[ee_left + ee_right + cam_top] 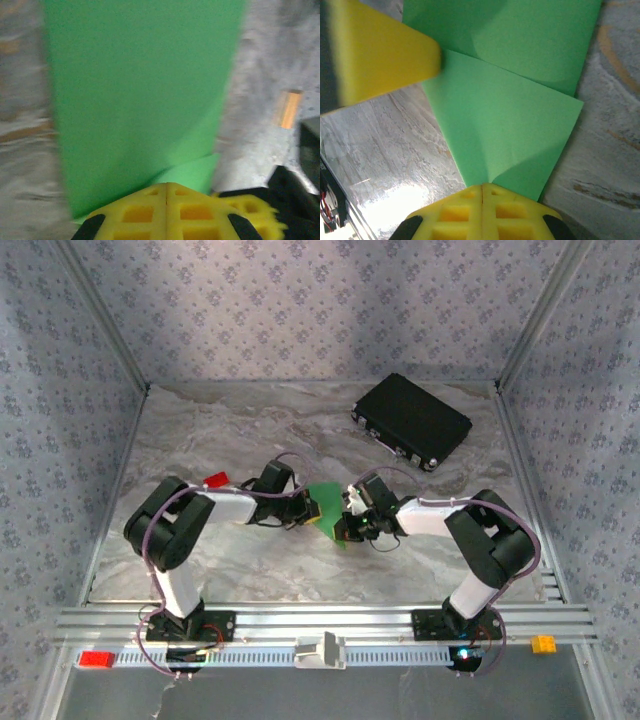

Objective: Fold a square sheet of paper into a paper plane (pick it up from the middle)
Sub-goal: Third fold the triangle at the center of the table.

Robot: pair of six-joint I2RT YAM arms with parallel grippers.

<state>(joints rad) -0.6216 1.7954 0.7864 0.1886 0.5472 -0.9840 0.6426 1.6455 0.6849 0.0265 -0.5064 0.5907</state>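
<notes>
The paper (326, 502) is held between both grippers over the middle of the worktop (250, 430), nearer than the black case (412, 422) and well apart from it, with the red block (216, 480) off to one side. The left gripper (166, 192) is clamped on one edge of the green sheet, its yellow fingers (145, 212) pressed together. The right gripper (482, 192) is likewise closed on a corner of the paper. Overlapping folded layers are seen in the right wrist view.
</notes>
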